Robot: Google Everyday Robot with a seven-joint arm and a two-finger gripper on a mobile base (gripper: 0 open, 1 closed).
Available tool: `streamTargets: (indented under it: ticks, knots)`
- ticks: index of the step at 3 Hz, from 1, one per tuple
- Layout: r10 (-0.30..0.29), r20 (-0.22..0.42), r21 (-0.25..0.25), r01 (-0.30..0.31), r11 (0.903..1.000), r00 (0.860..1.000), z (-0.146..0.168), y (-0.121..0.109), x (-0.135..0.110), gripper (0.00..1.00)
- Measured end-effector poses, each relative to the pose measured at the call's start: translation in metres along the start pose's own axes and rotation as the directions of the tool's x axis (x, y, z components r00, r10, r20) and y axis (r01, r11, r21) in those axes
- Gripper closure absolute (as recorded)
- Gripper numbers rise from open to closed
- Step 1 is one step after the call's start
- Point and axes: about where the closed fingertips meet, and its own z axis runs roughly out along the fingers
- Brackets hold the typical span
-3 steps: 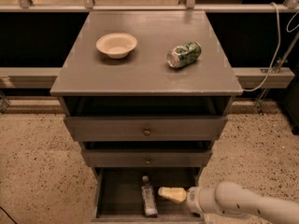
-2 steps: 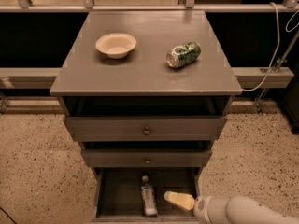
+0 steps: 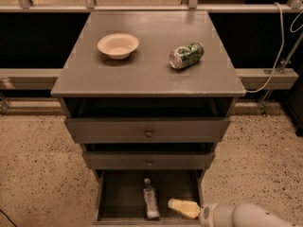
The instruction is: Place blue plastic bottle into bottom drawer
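Observation:
The blue plastic bottle (image 3: 150, 200) lies lengthwise in the bottom drawer (image 3: 118, 197), which is pulled open at the foot of the grey cabinet. The bottle's cap end points toward the cabinet. My gripper (image 3: 182, 208) shows as pale yellowish fingers (image 3: 183, 207) at the end of the white arm, entering from the bottom right. It hangs low over the drawer's right front part, just to the right of the bottle and apart from it. It holds nothing.
A cream bowl (image 3: 118, 45) and a crushed green can (image 3: 186, 55) sit on the cabinet top (image 3: 147, 74). Two knobbed drawers (image 3: 148, 132) stand slightly open above the bottom one. A white cable hangs at the right. Speckled floor surrounds the cabinet.
My gripper has drawn back toward the drawer's front right and sunk lower in view. The bottle stays lying in the drawer where it was.

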Motion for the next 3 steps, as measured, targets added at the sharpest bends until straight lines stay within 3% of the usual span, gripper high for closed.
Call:
streamTargets:
  ticks: [1, 2, 3]
  knots:
    - [-0.015, 0.015, -0.011, 0.015, 0.9998, 1.000, -0.004, -0.001, 0.002, 0.00]
    - [-0.002, 0.020, 0.022, 0.001, 0.9998, 1.000, -0.016, 0.003, 0.025, 0.00]
    - [0.020, -0.010, 0.074, -0.019, 0.9971, 1.000, -0.055, 0.001, 0.087, 0.00]
